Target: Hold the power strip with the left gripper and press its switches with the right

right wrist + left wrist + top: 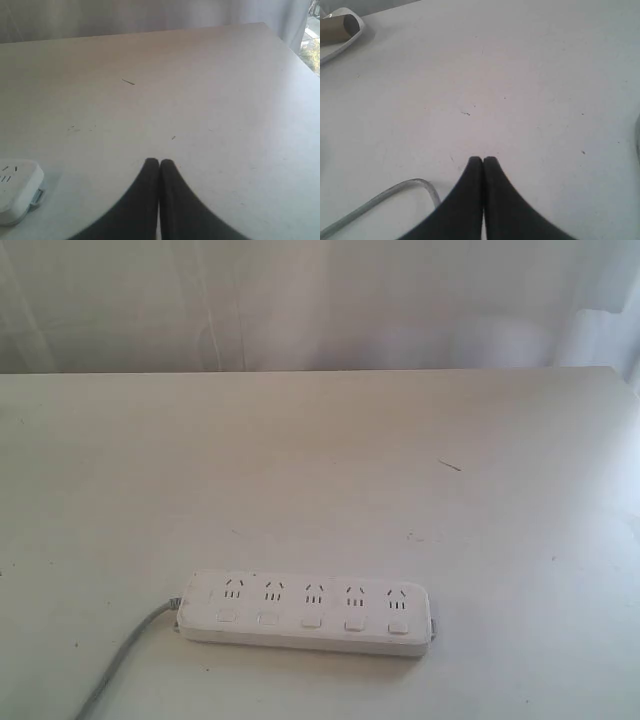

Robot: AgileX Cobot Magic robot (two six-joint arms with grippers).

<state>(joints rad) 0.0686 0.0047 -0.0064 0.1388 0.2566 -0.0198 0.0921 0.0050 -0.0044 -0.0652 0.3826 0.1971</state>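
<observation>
The white power strip (pixel 305 612) lies flat near the table's front edge in the exterior view, its five switches (pixel 311 620) in a row below the sockets and its grey cord (pixel 120 665) trailing off to the front left. No arm shows in that view. My left gripper (pixel 483 160) is shut with nothing in it, above bare table, with a loop of grey cord (pixel 395 191) beside it. My right gripper (pixel 159 162) is also shut and empty, and one rounded end of the power strip (pixel 17 189) lies off to its side, apart from the fingers.
The pale table (pixel 320 470) runs back to a white curtain (pixel 320 300). A white object with a brown cardboard tube (pixel 337 30) sits at the corner of the left wrist view. The table's side edge (pixel 295 55) shows in the right wrist view.
</observation>
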